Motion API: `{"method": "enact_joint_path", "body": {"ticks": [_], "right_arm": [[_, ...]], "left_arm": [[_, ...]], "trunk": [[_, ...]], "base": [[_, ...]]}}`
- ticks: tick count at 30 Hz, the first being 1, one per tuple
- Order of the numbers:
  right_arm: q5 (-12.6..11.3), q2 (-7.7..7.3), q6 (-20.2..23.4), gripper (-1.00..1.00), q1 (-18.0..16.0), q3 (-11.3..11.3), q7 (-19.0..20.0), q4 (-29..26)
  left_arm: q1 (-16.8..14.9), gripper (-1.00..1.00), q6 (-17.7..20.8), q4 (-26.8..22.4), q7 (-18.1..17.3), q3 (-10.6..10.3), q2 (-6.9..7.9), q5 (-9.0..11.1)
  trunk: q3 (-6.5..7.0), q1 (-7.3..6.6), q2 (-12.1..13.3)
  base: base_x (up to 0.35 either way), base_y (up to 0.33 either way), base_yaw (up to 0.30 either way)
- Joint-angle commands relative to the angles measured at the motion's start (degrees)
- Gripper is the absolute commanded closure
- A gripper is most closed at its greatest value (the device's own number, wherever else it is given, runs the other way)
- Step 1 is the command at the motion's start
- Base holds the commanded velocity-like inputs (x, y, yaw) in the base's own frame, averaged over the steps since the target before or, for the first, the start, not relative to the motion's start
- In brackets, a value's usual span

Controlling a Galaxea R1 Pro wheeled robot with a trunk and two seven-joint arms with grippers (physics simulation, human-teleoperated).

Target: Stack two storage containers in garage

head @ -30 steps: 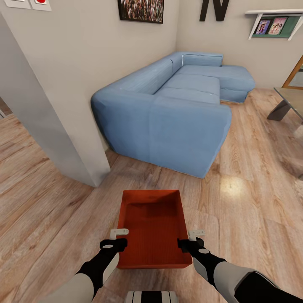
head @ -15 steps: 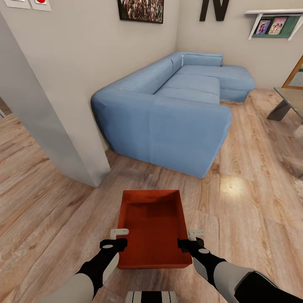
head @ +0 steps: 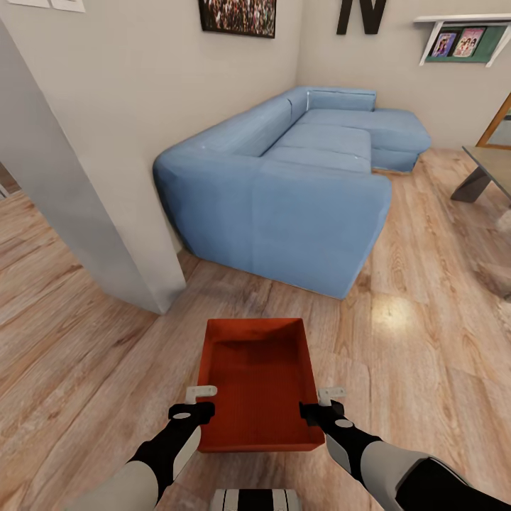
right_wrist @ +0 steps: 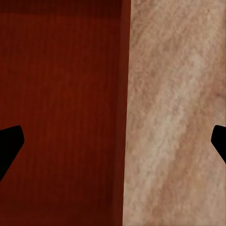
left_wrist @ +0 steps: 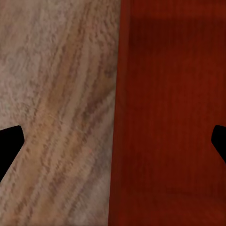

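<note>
Head view. We stand in the living room on the wood-plank floor [head: 433, 369], with one storage container [head: 257, 387] directly ahead, between our arms and short of the blue sofa [head: 298, 184]. The left gripper [head: 201, 402] sits at the container's left long wall and the right gripper [head: 317, 403] at its right long wall, both near the end closest to us. Each gripper shows a pale bracket and has a dark finger on each side of the wall. We cannot tell from here whether the container rests on the planks or hangs just above them.

Left wrist view. The container wall [left_wrist: 117, 113] runs straight between the two dark fingertips [left_wrist: 8, 143], which lie far out at the edges of the picture. We judge the jaws spread wide, straddling the wall with no contact.

Right wrist view. The wall [right_wrist: 123, 113] again passes midway between widely separated fingertips [right_wrist: 9, 143], orange interior on one side and planks on the other. This gripper is likewise spread and grips nothing.

Procedure, as we judge it. The step in hand is securing a two-handed grasp before carrying to the garage.
1. Close both grippers together, so the thin walls are pinched evenly and the bin does not skid sideways.
2. Confirm both pinches hold before lifting.
3. Raise both arms at the same rate to keep the container level.
4. Steer clear of the wall corner [head: 152, 291] at our left when turning.
</note>
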Motion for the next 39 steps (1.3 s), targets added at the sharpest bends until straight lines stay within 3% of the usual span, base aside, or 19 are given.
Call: {"method": "enact_joint_path", "body": {"ticks": [1, 39], "right_arm": [[-0.4, 0.05, -0.3, -1.00, -0.1, 0.5, -0.1, 0.2], [-0.9, 0.13, -0.3, -1.00, -0.1, 0.5, -0.1, 0.2]], "left_arm": [[0.0, -1.00, 0.3, -0.1, 0.4, -0.5, 0.05, 0.6], [0.0, -1.00, 0.3, -0.1, 1.2, -0.3, 0.59, 0.3]], "trunk": [[-0.04, -0.01, 0.0], [-0.04, -0.01, 0.0]], "base": [[0.000, 0.000, 0.000], [0.000, 0.000, 0.000]]}}
